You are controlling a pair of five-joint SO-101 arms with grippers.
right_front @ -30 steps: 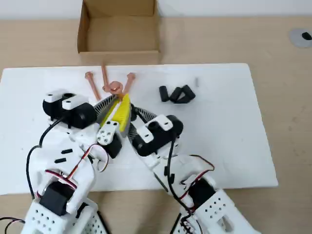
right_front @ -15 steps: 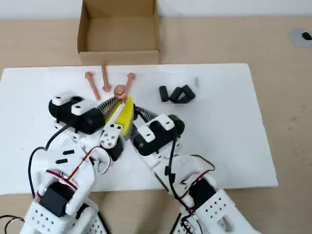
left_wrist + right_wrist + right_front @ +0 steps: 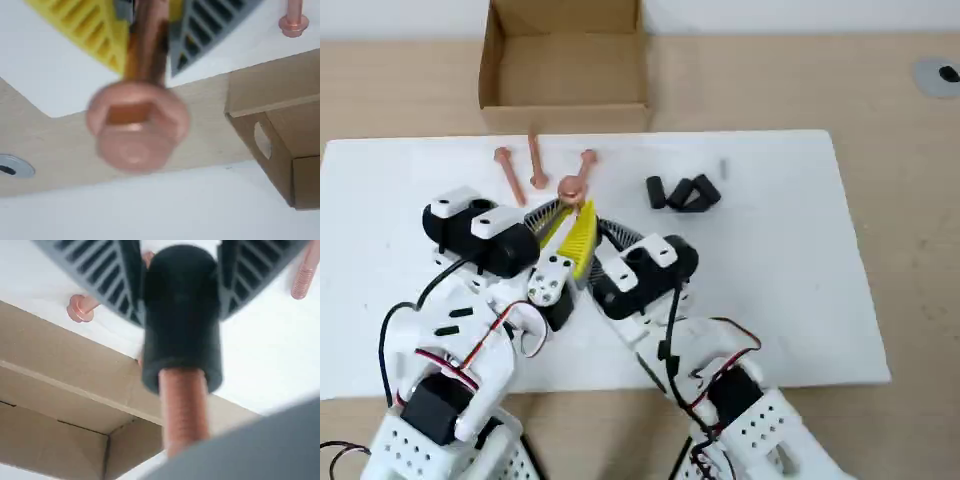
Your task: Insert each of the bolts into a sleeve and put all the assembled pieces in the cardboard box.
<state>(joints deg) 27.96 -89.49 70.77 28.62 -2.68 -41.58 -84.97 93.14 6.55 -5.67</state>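
Observation:
My left gripper is shut on a copper bolt, whose hex head faces the left wrist camera between one yellow and one grey finger. My right gripper is shut on a black sleeve, and the bolt's threaded shaft sits in the sleeve's end. In the high view both grippers meet at the held bolt's head, above the white mat. Three loose bolts lie just beyond, and four black sleeves lie to their right. The cardboard box stands open behind the mat.
The wooden table surrounds the mat. A grey round disc sits at the far right. The mat's right half, past the sleeves, is bare. Both arm bases crowd the front edge.
The left arm has shifted right and toward the right arm. The held bolt's head has moved slightly right and nearer with it. The right arm has barely moved.

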